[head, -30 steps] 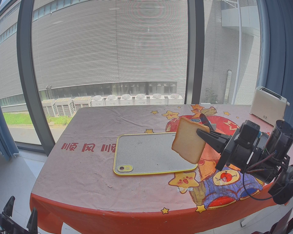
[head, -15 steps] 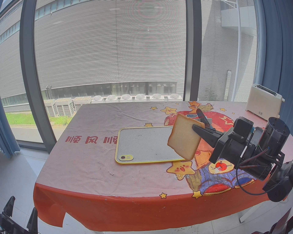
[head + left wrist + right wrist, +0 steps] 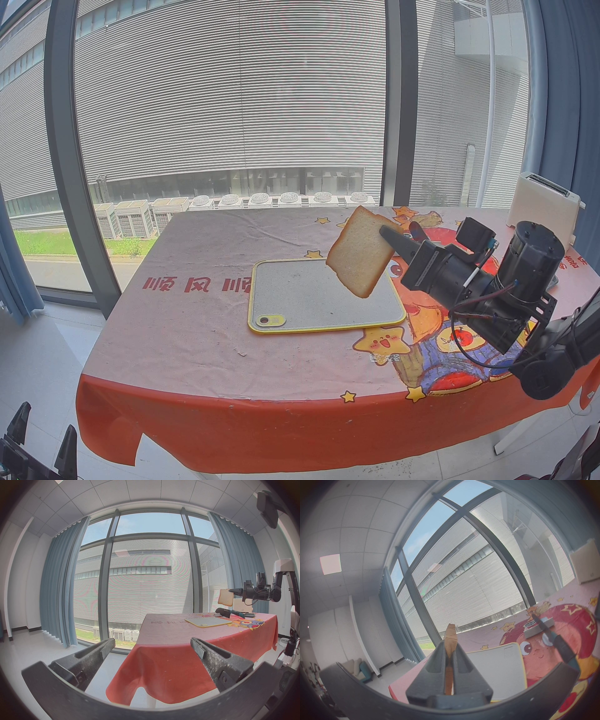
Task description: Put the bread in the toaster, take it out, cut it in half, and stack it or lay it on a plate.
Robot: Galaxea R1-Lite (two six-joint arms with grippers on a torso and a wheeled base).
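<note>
The bread slice is hanging tilted over the far right part of the cutting board, with the right hand pinching its upper edge. The toaster is standing well apart, at the worktop's corner. Laying the slice down well probably means rolling the wrist until the slice is flat, then lowering it close over the board's middle before letting go.

The left hand is hanging spread, low and well apart from the worktop.

The right fingers are gripping the slice edge-on, and the knife is lying beyond the board.

Judged against the board, the slice is sitting farther over it than a second ago, and the head camera is shifting too.
</note>
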